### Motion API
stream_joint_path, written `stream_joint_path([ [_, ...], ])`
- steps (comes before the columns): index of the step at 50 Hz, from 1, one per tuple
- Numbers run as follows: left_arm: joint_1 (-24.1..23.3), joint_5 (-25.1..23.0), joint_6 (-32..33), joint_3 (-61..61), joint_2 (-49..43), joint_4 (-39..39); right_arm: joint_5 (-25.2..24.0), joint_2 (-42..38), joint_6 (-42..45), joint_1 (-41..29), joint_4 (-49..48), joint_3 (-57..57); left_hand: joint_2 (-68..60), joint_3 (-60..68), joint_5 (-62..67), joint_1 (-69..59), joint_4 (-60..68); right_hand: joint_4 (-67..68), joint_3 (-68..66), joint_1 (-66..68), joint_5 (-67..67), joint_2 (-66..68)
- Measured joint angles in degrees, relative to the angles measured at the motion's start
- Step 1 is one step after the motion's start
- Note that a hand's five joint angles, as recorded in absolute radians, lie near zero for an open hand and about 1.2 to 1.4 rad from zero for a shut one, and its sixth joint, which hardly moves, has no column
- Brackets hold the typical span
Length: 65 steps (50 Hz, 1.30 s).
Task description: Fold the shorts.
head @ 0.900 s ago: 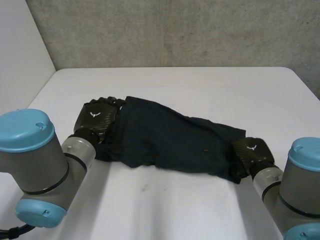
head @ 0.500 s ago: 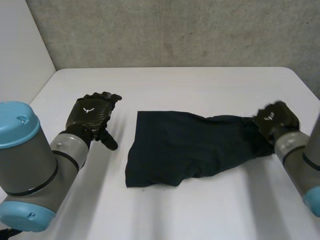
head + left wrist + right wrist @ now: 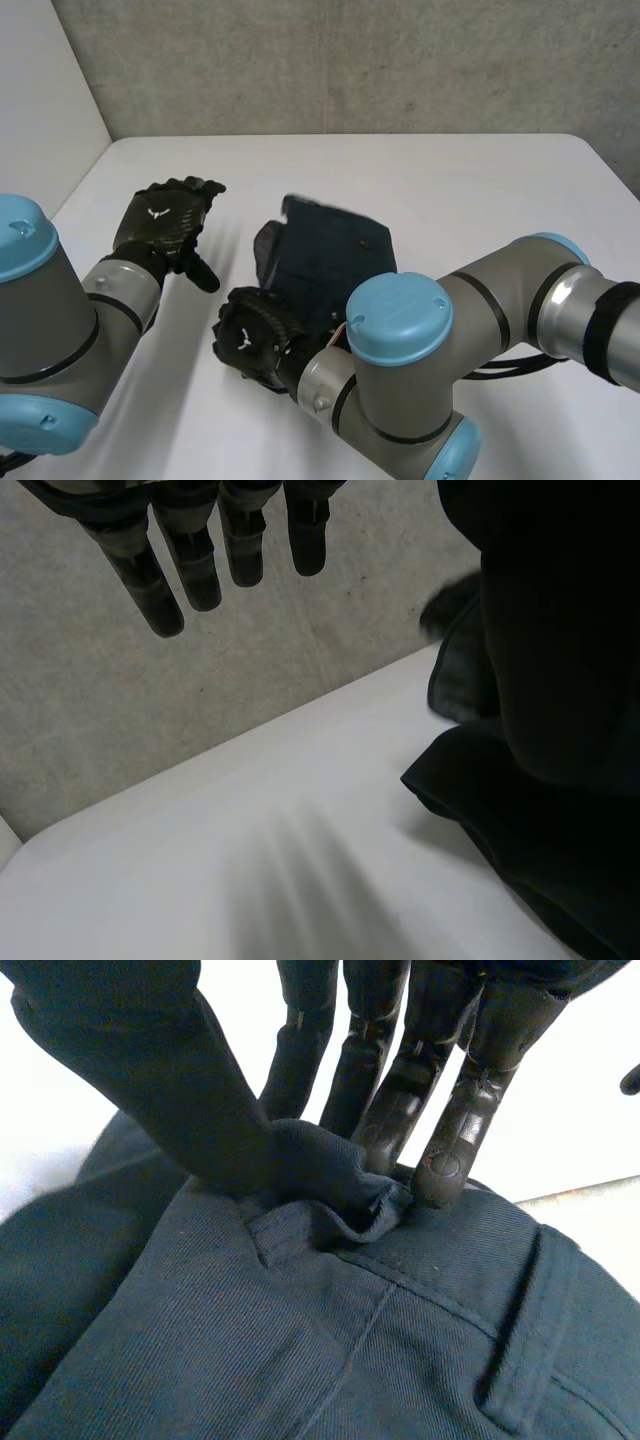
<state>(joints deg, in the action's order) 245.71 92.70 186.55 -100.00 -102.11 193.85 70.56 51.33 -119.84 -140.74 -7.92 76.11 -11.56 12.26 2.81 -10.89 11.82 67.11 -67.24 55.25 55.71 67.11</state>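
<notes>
The right hand (image 3: 440, 1005) sets nearly straight fingers (image 3: 450, 1130) on dark blue twill shorts (image 3: 250, 1350), nipping a raised fold of the waistband against the thumb side. A belt loop (image 3: 515, 1355) lies at four o'clock from that fold, and white table (image 3: 590, 1070) at two o'clock.

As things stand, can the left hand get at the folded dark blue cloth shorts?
Probably yes: the open left hand hovers beside the dark blue shorts, with bare white table between them.
</notes>
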Motion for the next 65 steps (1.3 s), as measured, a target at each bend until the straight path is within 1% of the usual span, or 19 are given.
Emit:
stream_joint_path([
  [3,0.2,0.0,0.1,0.4,0.0,0.1,-0.8,1.4,-1.8,0.2,-0.2,0.1,0.0,0.0,0.0,0.0,0.0,-24.6,24.6,-24.8,-23.6,-25.9],
  [4,0.2,-0.1,0.1,0.6,0.0,0.1,-0.9,2.6,-3.3,0.4,-0.3,0.2,0.0,0.0,0.0,0.0,0.0,-24.6,24.6,-24.8,-23.6,-25.9],
  [5,0.3,-0.1,0.2,1.0,0.0,0.2,-0.9,3.1,-3.9,0.5,-0.3,0.3,0.0,0.0,0.0,0.0,0.0,-33.8,33.8,-33.3,-32.7,-34.0],
  [6,0.3,0.0,0.2,1.9,0.0,0.3,-0.4,6.3,-8.9,1.4,-0.5,0.5,0.0,0.0,0.0,0.0,0.0,-46.3,46.2,-40.9,-44.9,-46.8],
  [7,0.3,0.0,0.2,2.1,0.0,0.3,-0.3,6.8,-9.7,1.5,-0.5,0.5,0.0,0.0,0.0,0.0,0.0,-51.5,51.0,-43.0,-49.6,-47.6],
  [10,0.0,0.0,0.2,4.4,-0.1,0.4,0.8,10.7,-17.1,3.0,-0.7,0.7,0.0,0.0,-0.2,0.0,0.0,-53.6,54.7,-43.4,-52.1,-47.6],
  [12,-0.5,0.0,0.2,7.0,-0.2,0.4,2.6,15.2,-27.9,5.6,-0.8,1.1,0.0,0.0,-0.2,0.0,0.0,-53.6,55.0,-43.4,-52.1,-48.2],
  [13,-1.1,0.1,0.1,8.5,-0.4,0.3,3.5,17.1,-33.1,7.2,-0.8,1.3,0.0,0.0,-0.3,0.0,0.0,-53.6,55.0,-43.5,-52.1,-53.5],
  [18,-4.6,-0.1,-0.6,15.2,-2.1,0.4,6.7,22.6,-49.0,13.1,0.3,2.5,0.0,0.0,-0.3,0.0,0.0,-53.6,55.0,-44.3,-52.1,-55.1],
  [23,-9.8,-1.4,-1.5,22.2,-7.4,-0.6,11.0,25.4,-57.1,19.1,3.8,3.5,0.0,0.0,-0.3,0.0,0.0,-53.6,55.0,-44.3,-52.1,-55.1],
  [26,-12.7,-2.2,-1.8,26.2,-12.1,-3.0,13.2,25.1,-58.7,21.5,6.6,3.7,0.0,0.0,-0.3,0.0,0.0,-53.6,55.0,-44.3,-52.1,-55.1],
  [31,-15.0,-2.5,-1.9,31.1,-19.3,-8.2,14.1,22.6,-58.5,22.3,8.4,3.3,0.0,0.0,-0.3,0.0,0.0,-53.6,55.0,-44.3,-52.1,-55.1],
  [35,-15.5,-0.5,-1.8,34.1,-25.0,-13.7,13.0,17.1,-57.8,22.1,9.7,1.4,0.0,0.0,-0.3,0.0,0.0,-53.6,55.0,-44.3,-52.1,-55.1],
  [38,-15.3,2.9,-1.5,34.6,-27.1,-16.5,11.5,13.2,-57.5,21.9,10.5,-0.4,0.0,0.0,-0.3,0.0,0.0,-53.6,55.0,-44.3,-52.1,-55.1],
  [40,-15.1,4.4,-1.5,34.5,-27.5,-17.2,11.0,11.9,-57.5,21.9,10.9,-1.0,0.0,0.0,-0.3,0.0,0.0,-53.6,55.0,-44.3,-52.1,-55.1],
  [43,-14.7,9.4,-1.2,33.2,-28.0,-19.3,9.8,6.9,-57.3,21.6,12.4,-3.6,0.0,0.0,-0.3,0.0,0.0,-53.6,55.0,-44.3,-52.1,-55.1],
  [47,-14.3,11.9,-0.8,30.6,-27.6,-20.5,9.5,2.5,-56.6,21.0,13.7,-6.0,0.0,0.0,-0.3,0.0,0.0,-53.6,55.0,-44.3,-52.1,-55.1],
  [56,-14.0,12.3,1.7,23.7,-26.3,-21.0,10.9,-5.2,-50.6,18.8,15.2,-9.7,0.0,0.0,-0.3,0.7,0.0,-53.6,55.0,-45.2,-52.1,-55.1],
  [65,-13.8,12.0,2.8,22.3,-25.1,-20.9,12.2,-3.5,-47.8,18.5,15.2,-9.9,0.4,0.0,-0.3,0.8,0.0,-53.6,55.0,-45.7,-52.2,-55.7],
])
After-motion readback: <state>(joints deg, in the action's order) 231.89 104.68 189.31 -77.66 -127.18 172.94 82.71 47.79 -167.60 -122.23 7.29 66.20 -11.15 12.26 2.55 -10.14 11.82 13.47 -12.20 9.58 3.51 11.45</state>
